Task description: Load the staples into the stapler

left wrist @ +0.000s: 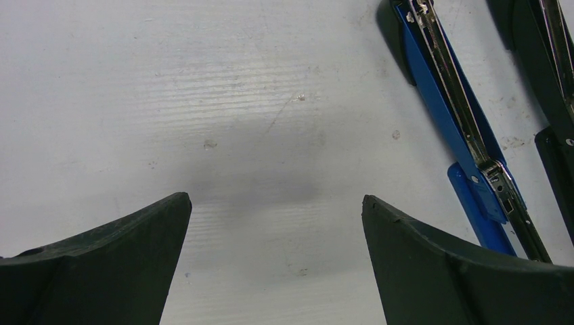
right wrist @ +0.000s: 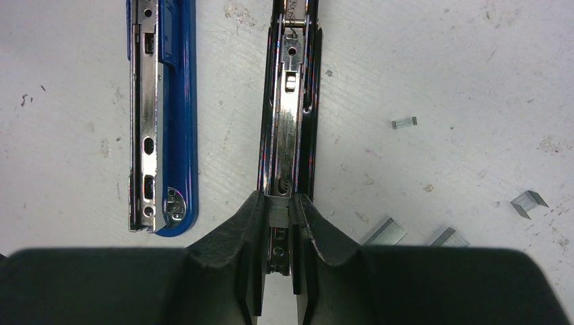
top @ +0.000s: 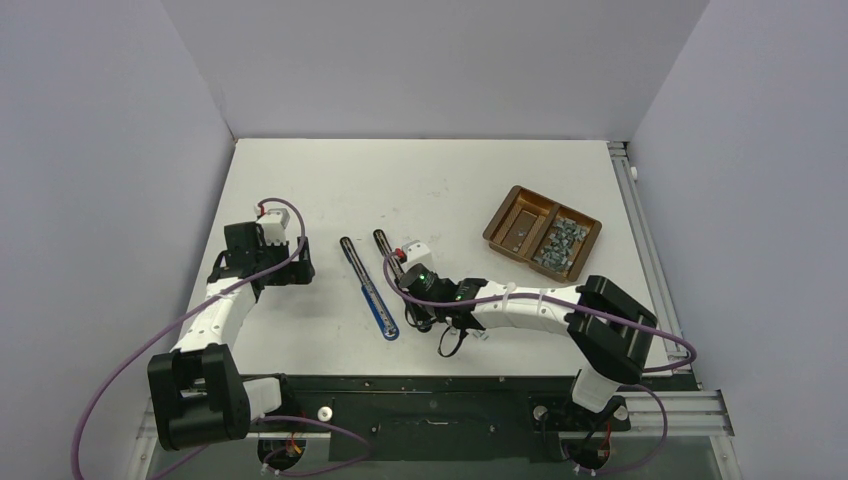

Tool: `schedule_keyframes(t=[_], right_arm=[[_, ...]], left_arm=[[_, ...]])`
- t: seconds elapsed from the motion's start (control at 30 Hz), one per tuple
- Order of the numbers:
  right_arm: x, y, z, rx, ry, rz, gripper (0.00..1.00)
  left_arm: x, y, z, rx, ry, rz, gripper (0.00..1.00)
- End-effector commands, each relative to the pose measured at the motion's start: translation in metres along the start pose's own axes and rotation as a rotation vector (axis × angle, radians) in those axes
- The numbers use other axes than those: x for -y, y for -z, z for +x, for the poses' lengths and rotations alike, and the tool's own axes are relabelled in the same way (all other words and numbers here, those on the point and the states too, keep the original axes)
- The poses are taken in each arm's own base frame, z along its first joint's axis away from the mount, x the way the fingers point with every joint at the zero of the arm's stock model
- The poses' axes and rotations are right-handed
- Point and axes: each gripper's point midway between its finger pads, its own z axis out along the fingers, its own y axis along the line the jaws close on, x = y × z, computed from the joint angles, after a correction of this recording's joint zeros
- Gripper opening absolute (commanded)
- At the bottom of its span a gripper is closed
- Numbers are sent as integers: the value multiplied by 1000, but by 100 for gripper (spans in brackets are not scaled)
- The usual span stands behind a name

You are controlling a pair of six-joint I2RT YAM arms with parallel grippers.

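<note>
Staples (right wrist: pixel 279 215): one small grey ribbed block sits pinched in the right gripper (right wrist: pixel 279 203) over the black stapler (right wrist: pixel 288 122) and its chrome channel, by the desk's near edge. Loose strips (right wrist: pixel 383 231) lie just right of it, and the glossy blue stapler (right wrist: pixel 177 101) just left. The left gripper (left wrist: pixel 276 210) hangs spread over the scuffed white desk (left wrist: pixel 203 81). Toward the far right corner, a brown tray (top: pixel 505 210) holds more.

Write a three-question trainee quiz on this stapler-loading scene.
1. True or false: the left hand is shut on a staple strip.
2. The right hand pinches a small silver-grey staple block. The block is over: A) the blue plastic stapler piece; B) the black stapler piece with the shiny metal channel; C) neither.
3. Fill in: seen from the top camera, the brown two-compartment tray holds its heap of loose staples in the ___ compartment.
Key: 1 false, it is open and empty; 2 B; 3 right.
</note>
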Motion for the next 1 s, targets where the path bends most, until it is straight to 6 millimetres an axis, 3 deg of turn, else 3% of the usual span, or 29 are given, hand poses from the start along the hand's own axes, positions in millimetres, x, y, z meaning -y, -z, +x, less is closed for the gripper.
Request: schedule_keyframes(t=[0.0,0.53,0.97], right_arm=[[-1,5,-13,60,-26,7,9],[-4,21,-30,124,-34,-5,8],[-3,10,-14,76,-37,7,8]], left_arm=[[2,7,-27,89,-5,13,96],[4,8,-29,94,-10,22,96],[6,10,-31,99,-8,29,96]])
